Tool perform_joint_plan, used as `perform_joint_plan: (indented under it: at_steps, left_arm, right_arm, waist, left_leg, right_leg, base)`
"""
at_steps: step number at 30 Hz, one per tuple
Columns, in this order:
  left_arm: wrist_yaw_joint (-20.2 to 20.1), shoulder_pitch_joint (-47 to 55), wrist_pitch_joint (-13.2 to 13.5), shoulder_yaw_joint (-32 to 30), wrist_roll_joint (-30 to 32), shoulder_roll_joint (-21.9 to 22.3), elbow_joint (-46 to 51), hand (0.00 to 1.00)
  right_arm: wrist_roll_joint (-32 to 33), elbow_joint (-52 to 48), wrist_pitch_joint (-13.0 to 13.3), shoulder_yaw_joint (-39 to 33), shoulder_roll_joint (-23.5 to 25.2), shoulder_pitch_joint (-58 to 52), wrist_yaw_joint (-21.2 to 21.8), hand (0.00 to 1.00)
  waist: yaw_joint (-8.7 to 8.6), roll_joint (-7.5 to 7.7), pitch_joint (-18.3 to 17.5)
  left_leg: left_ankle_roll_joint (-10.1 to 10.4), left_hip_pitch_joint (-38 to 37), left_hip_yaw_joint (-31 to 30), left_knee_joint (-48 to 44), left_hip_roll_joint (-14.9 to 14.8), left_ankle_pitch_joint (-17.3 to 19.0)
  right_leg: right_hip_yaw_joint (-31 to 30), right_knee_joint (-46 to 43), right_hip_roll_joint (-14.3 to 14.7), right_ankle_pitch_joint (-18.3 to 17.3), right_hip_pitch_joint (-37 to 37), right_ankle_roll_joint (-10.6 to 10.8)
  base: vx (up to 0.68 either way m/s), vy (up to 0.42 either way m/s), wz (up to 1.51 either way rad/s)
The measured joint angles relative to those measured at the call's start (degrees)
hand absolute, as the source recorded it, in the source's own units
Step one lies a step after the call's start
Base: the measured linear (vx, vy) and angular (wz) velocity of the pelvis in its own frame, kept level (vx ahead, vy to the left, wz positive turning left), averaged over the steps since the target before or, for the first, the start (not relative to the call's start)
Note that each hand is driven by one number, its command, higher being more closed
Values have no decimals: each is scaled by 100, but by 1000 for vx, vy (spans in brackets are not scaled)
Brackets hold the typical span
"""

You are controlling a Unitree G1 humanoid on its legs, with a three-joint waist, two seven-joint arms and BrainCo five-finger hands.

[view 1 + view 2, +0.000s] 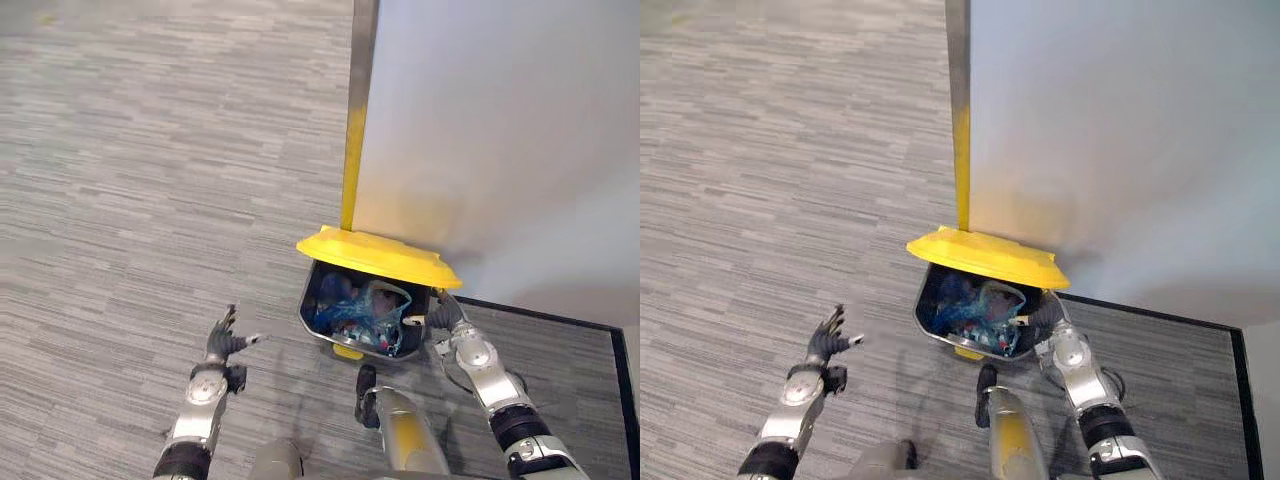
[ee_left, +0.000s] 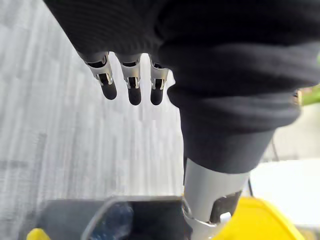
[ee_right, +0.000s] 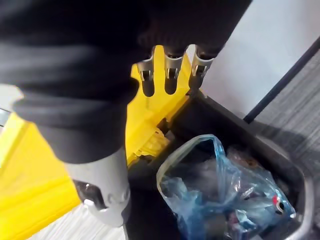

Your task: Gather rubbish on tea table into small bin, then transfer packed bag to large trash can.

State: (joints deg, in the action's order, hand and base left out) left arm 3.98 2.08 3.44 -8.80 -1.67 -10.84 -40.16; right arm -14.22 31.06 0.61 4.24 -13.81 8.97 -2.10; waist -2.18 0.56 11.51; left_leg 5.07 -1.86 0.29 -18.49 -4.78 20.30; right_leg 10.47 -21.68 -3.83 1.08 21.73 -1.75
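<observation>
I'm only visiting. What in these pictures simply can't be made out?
- Contents of the blue bag: in the right wrist view, the crumpled plastic blurs them.
- Bottom of the trash can: in the eye views, the bag covers it.
- Whether the right robot hand touches the can's rim: too small to tell in the eye views.
- Hinge of the yellow lid: hidden behind the lid itself.
</observation>
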Motion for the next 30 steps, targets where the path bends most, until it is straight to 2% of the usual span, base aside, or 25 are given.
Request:
perform_joint_plan:
  at_steps: [5,8,12,13,14,15,17,18,19,20,21,22,23,24,25,28,30]
  left_arm:
    - [-9,239,-74,-324,11,124,-667,0]
    - [-11,446,-72,-456,22,145,-940,0]
    - [-20,662,-73,-511,18,208,-1055,0]
    - [-21,668,-70,-512,18,258,-1067,0]
    - [-17,697,-55,-524,18,325,-1070,0]
    - [-5,695,-73,-542,17,387,-1116,0]
    - [-6,815,-79,-556,9,500,-1093,0]
    - [-2,823,-82,-547,9,513,-1093,0]
    - [1,816,-94,-545,9,548,-1090,0]
    - [8,791,-109,-585,9,543,-1079,0]
    - [7,767,-113,-619,9,537,-1076,0]
    - [7,731,-115,-675,10,591,-1075,0]
    - [14,636,-108,-707,9,756,-1075,0]
    - [11,527,-102,-700,9,927,-1107,0]
    - [3,484,-101,-701,8,985,-1113,0]
    - [-15,229,-99,-720,4,810,-1167,0]
    - [-10,122,-98,-779,3,634,-1172,0]
  right_arm:
    - [16,258,4,-193,130,-268,12,0]
    - [137,464,11,-216,271,-441,34,0]
    - [210,621,53,-375,451,-915,21,0]
    - [268,638,45,-431,456,-1169,2,0]
    - [313,638,46,-455,503,-1326,-11,0]
    - [365,685,34,-604,625,-1478,-14,0]
    - [480,858,29,-913,871,-1659,-50,0]
    - [515,982,22,-1032,965,-1702,-54,0]
    - [539,1127,14,-1151,1071,-1757,-83,0]
    - [592,1194,15,-1245,1174,-1821,-148,0]
    - [605,1245,14,-1281,1198,-1815,-167,0]
    - [684,1251,27,-1338,1201,-1777,-194,0]
    - [713,1284,52,-1428,1195,-1753,-258,0]
    - [766,1448,54,-1552,1150,-1695,-301,0]
    - [795,1595,44,-1579,1112,-1668,-305,0]
    - [823,1995,12,-1939,1043,-1604,-322,0]
    - [830,2167,13,-2021,900,-1510,-323,0]
  waist:
    - [-14,94,-10]
    - [-8,291,48]
    - [-40,521,148]
    - [-50,476,167]
    - [-5,407,204]
    - [9,449,205]
    - [9,415,175]
    - [51,373,143]
    - [120,352,31]
    - [190,443,-187]
    - [252,467,-270]
    - [308,370,-321]
    - [307,252,-380]
    - [273,79,-425]
    - [272,24,-455]
    - [272,-5,-578]
    - [263,-41,-604]
  left_leg:
    - [-45,-327,170,76,158,-7]
    - [-133,-673,363,234,277,-33]
    - [-319,-641,576,-176,366,83]
    - [-374,-560,490,-220,318,42]
    - [-377,-485,695,-223,194,-28]
    - [-376,-453,831,-267,182,-30]
    - [-340,-438,933,-272,56,-53]
    - [-306,-384,978,-249,-34,-76]
    - [-217,-240,1032,-218,-146,-129]
    - [-91,-51,1097,-177,-188,-232]
    - [-25,12,1143,-105,-226,-329]
    - [16,64,1252,80,-315,-497]
    - [57,91,1365,321,-380,-688]
    - [117,9,1403,585,-441,-817]
    - [124,-70,1405,736,-462,-897]
    - [137,-308,1398,1228,-468,-1303]
    - [108,-296,1385,1356,-479,-1359]
  right_leg:
    - [-232,239,25,175,-210,238]
    - [-378,288,59,223,-362,307]
    - [-258,225,-100,179,-411,382]
    - [-165,308,-94,24,-455,604]
    - [-42,-199,-199,-227,-235,619]
    - [-78,-1544,-364,-529,80,265]
    - [-139,-2857,-504,-845,86,181]
    - [-155,-3104,-552,-974,-55,197]
    - [-222,-3018,-602,-1129,-302,228]
    - [-326,-2153,-560,-1378,-645,554]
    - [-256,-1697,-450,-1500,-759,493]
    - [-214,-1062,-272,-1485,-894,446]
    - [-168,-335,-106,-1403,-1098,309]
    - [-128,129,41,-1228,-1266,198]
    - [-130,291,100,-1141,-1343,179]
    - [-127,874,246,-835,-1678,109]
    - [-136,1115,304,-645,-1710,94]
  base:
    - [-86,42,-33]
    - [-122,55,-54]
    - [-192,84,-34]
    - [-190,34,-16]
    - [-221,29,-33]
    - [-169,8,-36]
    - [-119,-9,-28]
    - [-76,-81,-30]
    - [8,-138,-41]
    - [65,-168,-46]
    - [77,-160,-55]
    - [58,-160,-51]
    - [37,-187,-41]
    - [26,-175,-23]
    - [1,-124,-8]
    - [-52,-73,-3]
    - [-91,-19,-5]
